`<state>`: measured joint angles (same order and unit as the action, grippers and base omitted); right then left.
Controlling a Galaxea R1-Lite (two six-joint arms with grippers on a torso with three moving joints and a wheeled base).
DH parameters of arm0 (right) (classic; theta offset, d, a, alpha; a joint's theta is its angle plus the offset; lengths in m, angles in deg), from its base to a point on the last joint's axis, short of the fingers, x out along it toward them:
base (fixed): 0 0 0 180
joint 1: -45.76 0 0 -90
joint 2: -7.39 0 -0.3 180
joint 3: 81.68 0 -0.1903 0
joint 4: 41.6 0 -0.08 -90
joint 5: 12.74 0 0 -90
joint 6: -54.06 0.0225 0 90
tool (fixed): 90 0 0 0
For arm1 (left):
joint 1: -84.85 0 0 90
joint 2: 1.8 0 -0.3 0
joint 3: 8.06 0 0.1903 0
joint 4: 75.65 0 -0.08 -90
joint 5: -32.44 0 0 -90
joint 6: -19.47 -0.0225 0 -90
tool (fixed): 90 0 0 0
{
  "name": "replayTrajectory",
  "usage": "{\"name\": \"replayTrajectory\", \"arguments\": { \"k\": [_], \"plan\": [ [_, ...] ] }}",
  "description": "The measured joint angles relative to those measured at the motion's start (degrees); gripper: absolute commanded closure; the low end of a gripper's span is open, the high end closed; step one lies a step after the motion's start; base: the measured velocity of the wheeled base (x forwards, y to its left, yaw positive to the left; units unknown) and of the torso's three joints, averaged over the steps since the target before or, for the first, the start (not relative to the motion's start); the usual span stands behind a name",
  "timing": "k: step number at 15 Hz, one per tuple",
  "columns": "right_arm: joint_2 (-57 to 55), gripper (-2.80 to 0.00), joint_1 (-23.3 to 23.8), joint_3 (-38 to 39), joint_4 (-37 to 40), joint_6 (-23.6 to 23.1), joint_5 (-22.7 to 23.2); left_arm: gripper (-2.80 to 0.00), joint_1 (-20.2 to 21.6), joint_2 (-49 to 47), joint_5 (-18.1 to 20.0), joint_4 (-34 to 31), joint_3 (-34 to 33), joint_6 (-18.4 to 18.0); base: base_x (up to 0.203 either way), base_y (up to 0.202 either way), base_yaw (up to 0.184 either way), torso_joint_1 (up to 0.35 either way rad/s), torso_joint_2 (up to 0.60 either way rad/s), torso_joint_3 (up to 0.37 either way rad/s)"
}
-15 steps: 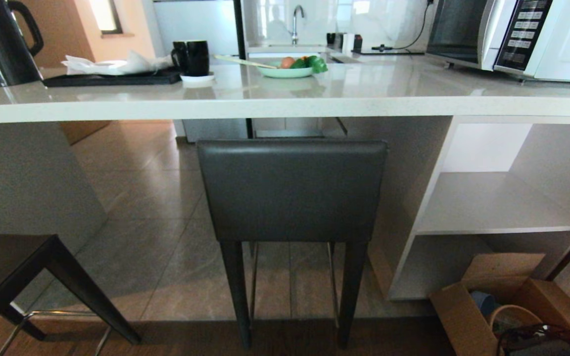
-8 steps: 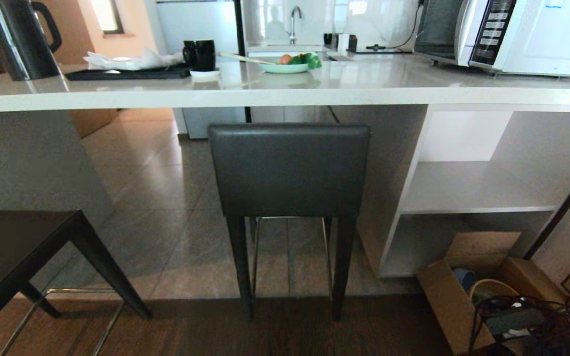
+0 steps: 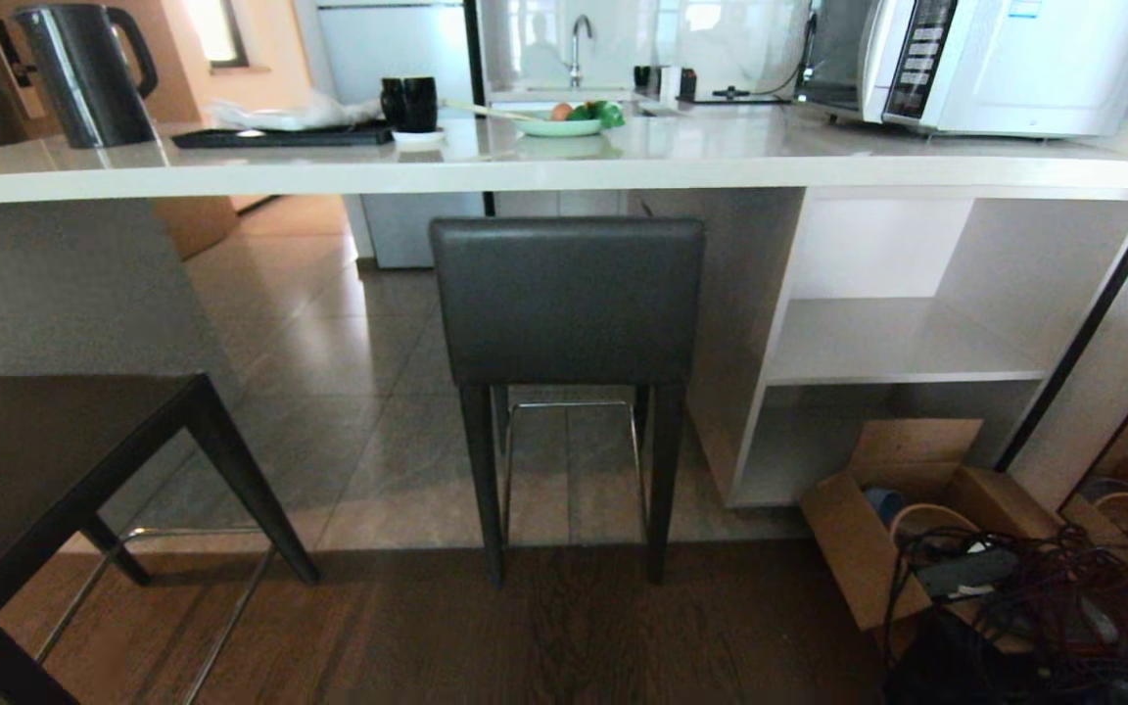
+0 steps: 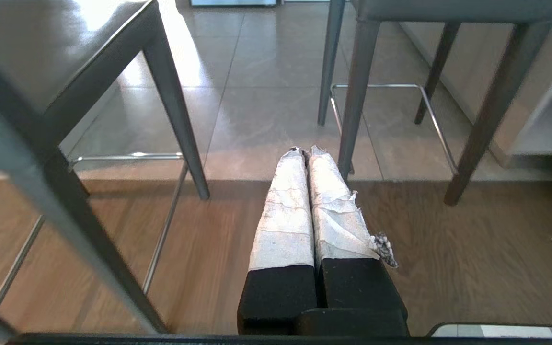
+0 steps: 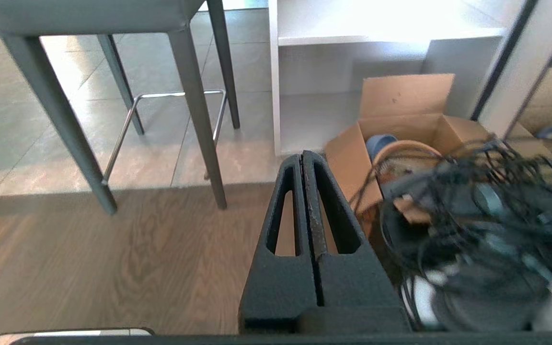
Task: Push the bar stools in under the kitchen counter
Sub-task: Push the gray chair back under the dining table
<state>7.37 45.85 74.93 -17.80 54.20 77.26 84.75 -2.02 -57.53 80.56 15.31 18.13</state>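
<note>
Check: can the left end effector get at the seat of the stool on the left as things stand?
Probably yes. The left end effector, shut, hangs low between both stools; the left stool stands out from the counter, with nothing between them.

Two bar stools: one (image 3: pixel 567 299) at 12 o'clock, one (image 3: pixel 55 460) at 8 o'clock. On the desk (image 3: pixel 819 162): one kettle (image 3: pixel 84 73), one tray (image 3: pixel 280 137), two black mugs (image 3: pixel 409 103), one bowl (image 3: pixel 557 125), one microwave (image 3: pixel 995 64). One cardboard box (image 3: pixel 877 509) at 4 o'clock.
</note>
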Motion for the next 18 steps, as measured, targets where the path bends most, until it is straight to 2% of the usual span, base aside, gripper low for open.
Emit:
{"name": "replayTrajectory", "arguments": {
  "k": [4, 12, 18],
  "plan": [
    [0.02, 0.0, 0.0, -0.05, 0.02, 0.02, 0.0, 0.0, 0.0, 0.0, -0.02, -0.02, 0.0, 0.04, -0.155, 0.0, -0.002, 0.003, 0.0, 0.0],
    [0.02, 0.0, 0.01, -0.05, 0.02, 0.02, 0.0, 0.0, -0.06, 0.0, -0.02, 0.04, 0.0, 0.54, 0.001, 0.007, 0.0, 0.001, 0.0, 0.0],
    [0.02, 0.0, 0.0, -0.02, 0.0, 0.0, 0.0, 0.0, -0.11, 0.01, -0.02, 0.06, 0.0, 0.57, 0.001, 0.178, -0.001, 0.004, 0.0, 0.002]
  ]
}}
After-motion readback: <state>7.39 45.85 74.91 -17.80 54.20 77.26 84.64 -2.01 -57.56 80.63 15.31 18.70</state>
